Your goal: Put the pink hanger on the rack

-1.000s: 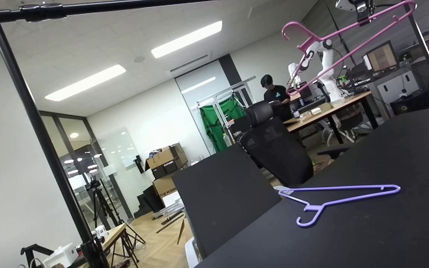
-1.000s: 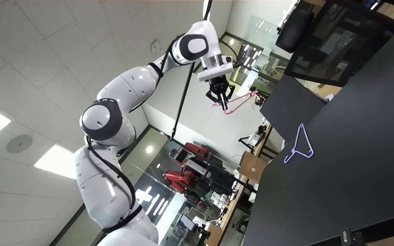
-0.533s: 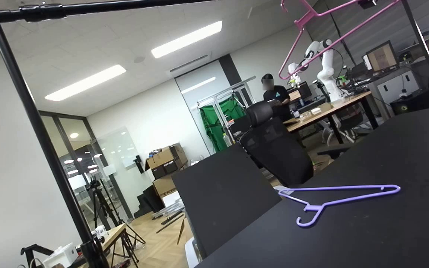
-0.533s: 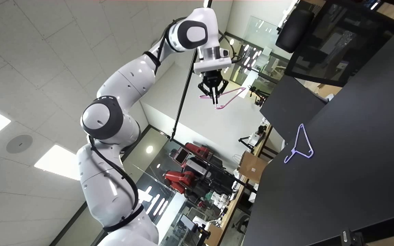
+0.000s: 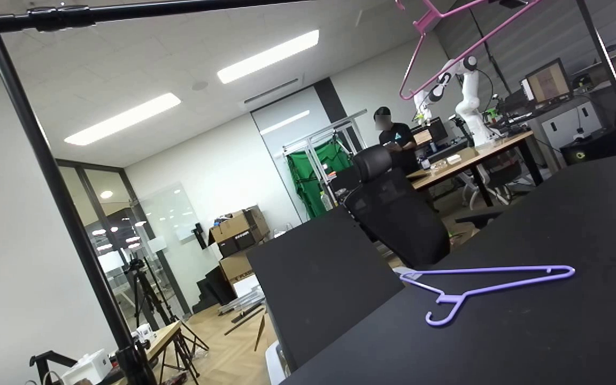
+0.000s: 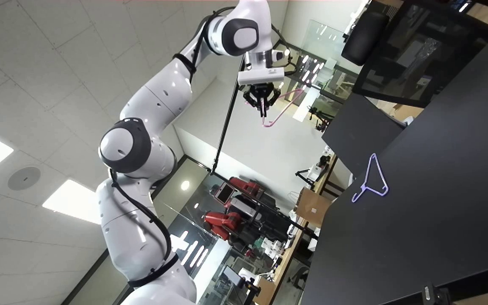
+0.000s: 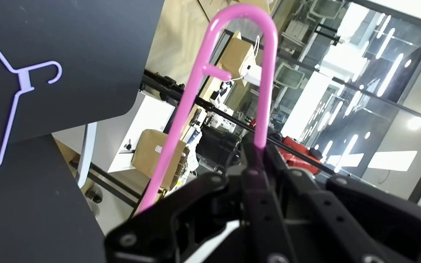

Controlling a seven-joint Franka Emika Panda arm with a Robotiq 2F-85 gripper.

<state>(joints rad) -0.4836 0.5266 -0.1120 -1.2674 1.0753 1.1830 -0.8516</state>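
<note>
The pink hanger (image 5: pixel 426 20) is in the air, cut off by the top edge in an exterior view; its hook is mostly out of frame there. It also shows in an exterior view (image 6: pixel 285 108) and in the wrist view (image 7: pixel 268 84), where its rounded end points up. My gripper (image 6: pixel 263 115) is shut on one arm of the hanger; the wrist view shows the rod between the fingertips (image 7: pixel 250 155). The black rack shows its top bar (image 5: pixel 179 8) and upright pole (image 5: pixel 54 176). Its top bar (image 6: pixel 228 118) runs behind my arm. The hanger's hook is apart from the bar in the views.
A lavender-purple hanger (image 5: pixel 449 298) lies on the black table (image 5: pixel 500 347). A dark panel (image 5: pixel 324 283) and a black office chair (image 5: pixel 401 214) stand beyond the table edge. A person (image 5: pixel 395 138) stands far back. The rack's pole (image 7: pixel 228 117) crosses the wrist view.
My gripper has risen with the pink hanger and moved slightly left in both exterior views. The hanger has stayed in the grip. The purple hanger and rack have not moved.
</note>
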